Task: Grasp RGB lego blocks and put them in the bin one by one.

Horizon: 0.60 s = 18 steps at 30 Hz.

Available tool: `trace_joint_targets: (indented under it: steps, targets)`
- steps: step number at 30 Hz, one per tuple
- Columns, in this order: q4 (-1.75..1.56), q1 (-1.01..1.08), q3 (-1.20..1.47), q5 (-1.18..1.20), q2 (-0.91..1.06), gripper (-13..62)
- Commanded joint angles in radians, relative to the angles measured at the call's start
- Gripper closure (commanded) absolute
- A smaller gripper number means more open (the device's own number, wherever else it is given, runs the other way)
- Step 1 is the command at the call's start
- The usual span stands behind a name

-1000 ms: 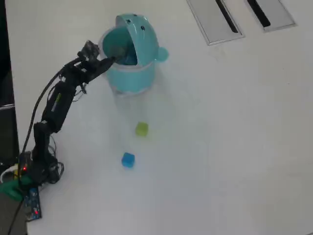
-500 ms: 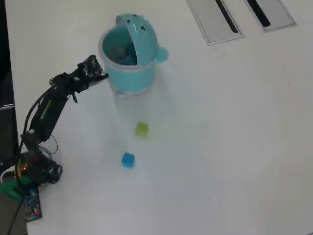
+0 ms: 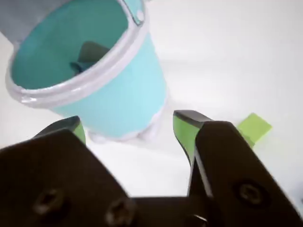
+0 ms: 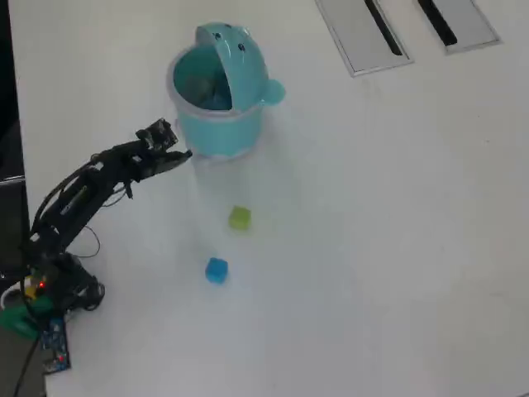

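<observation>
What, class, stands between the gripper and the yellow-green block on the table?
Nothing visible. In the overhead view, bare table separates the open gripper from the yellow-green block. The bin stands beside that path, the blue block beyond it.

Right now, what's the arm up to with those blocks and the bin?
The end effector is open and empty, hovering beside the teal bin, whose lid is flipped up. The yellow-green block and the blue block both lie on the table, neither touched. No red block shows on the table.
</observation>
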Motion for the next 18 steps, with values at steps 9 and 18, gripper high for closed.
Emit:
trace_joint_targets:
  steps: [9, 18]
  targets:
    - [-0.657, 0.002, 0.407, -0.298, 0.120, 16.3]
    - [-0.563, 0.043, 0.377, -0.298, 0.086, 16.3]
